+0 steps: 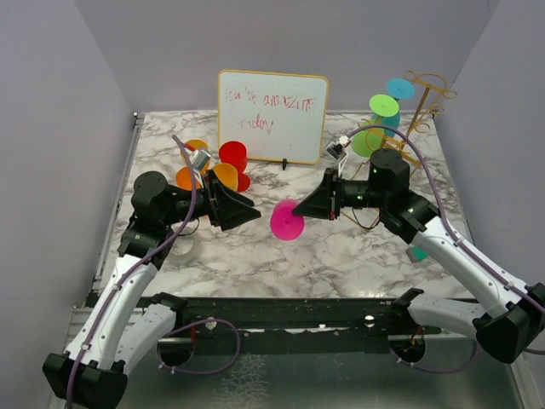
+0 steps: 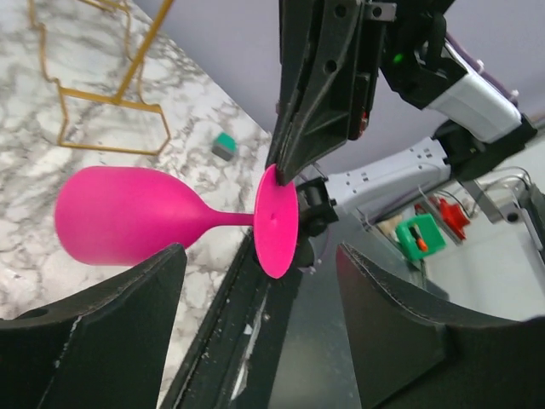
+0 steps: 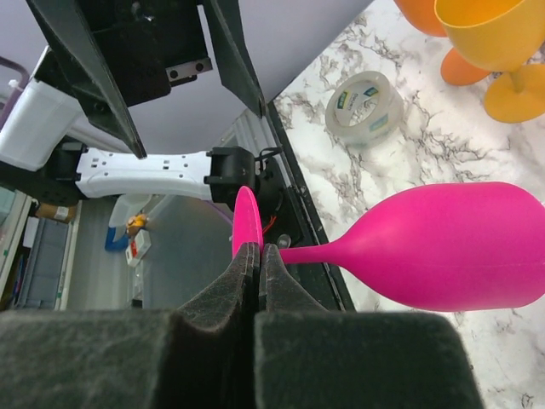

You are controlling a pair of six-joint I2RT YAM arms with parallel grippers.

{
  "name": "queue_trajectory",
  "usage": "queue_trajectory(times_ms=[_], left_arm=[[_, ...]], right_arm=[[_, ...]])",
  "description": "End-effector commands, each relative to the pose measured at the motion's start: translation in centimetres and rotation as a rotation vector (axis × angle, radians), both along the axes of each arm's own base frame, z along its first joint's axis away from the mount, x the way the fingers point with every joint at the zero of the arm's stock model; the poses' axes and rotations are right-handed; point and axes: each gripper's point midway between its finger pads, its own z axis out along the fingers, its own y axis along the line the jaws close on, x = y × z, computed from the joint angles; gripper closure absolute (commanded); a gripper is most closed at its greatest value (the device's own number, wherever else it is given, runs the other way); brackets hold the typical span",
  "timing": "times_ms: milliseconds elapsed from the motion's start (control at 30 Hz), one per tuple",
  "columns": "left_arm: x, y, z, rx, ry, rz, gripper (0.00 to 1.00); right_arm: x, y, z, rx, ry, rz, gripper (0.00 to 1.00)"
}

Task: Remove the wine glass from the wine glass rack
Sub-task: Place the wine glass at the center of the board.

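The right gripper [image 3: 258, 256] clamps only the foot rim of the wine glass [image 3: 451, 247]; it could pivot loose; left gripper [image 2: 257, 256] stands open.

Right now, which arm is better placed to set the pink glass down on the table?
Right. The right gripper is shut on the foot of the pink wine glass, holding it upside down over the table; the left gripper is open, gripping nothing.

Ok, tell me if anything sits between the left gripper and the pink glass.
Nothing visible does. The left gripper, open, faces the pink wine glass directly across a clear gap; the right gripper pinches its foot.
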Motion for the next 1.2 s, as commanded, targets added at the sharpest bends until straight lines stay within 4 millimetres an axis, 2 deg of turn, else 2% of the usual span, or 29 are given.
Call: queue_trajectory(times_ms=[0, 167, 300, 467, 667, 733, 800, 867, 967, 1033, 1167], left_arm=[[-2.2, -1.3, 0.1, -0.011, -0.005, -0.130, 0.28], [-3.1, -3.7, -1.6, 0.029, 0.026, -0.181, 0.32], [-3.5, -5.4, -3.1, 0.083, 0.053, -0.200, 0.40], [-3.3, -6.0, -3.5, 0.115, 0.040, -0.182, 0.62], [-3.1, -6.3, -3.7, 0.122, 0.039, -0.170, 0.94], [-3.1, -6.3, -3.6, 0.122, 0.034, -0.167, 1.00], [-3.1, -6.3, -3.7, 0.123, 0.033, -0.165, 1.00], [-3.2, -6.3, -3.6, 0.122, 0.030, -0.168, 1.00], [-3.4, -6.3, -3.4, 0.119, 0.018, -0.172, 1.00], [-3.6, -6.3, -3.2, 0.116, 0.009, -0.179, 1.00], [-3.9, -6.3, -2.8, 0.112, -0.005, -0.193, 1.00]], right_arm=[[-0.7, 0.1, 1.7, 0.054, -0.066, 0.010, 1.00], [-0.6, 0.2, 1.7, 0.055, -0.069, 0.007, 0.99], [-0.8, 0.1, 1.7, 0.056, -0.070, 0.012, 1.00], [-1.2, -0.1, 1.6, 0.056, -0.073, 0.016, 1.00], [-1.7, -0.2, 1.1, 0.055, -0.060, 0.036, 0.99], [-1.9, -0.3, 0.8, 0.050, -0.056, 0.040, 1.00], [-2.2, -0.4, 0.6, 0.046, -0.053, 0.042, 1.00], [-2.4, -0.5, 0.2, 0.042, -0.048, 0.046, 0.96], [-3.1, -0.7, -0.3, 0.040, -0.038, 0.068, 0.77], [-3.5, -0.9, -0.9, 0.030, -0.026, 0.085, 0.68], [-4.1, -1.0, -1.7, 0.016, -0.015, 0.108, 0.59]])
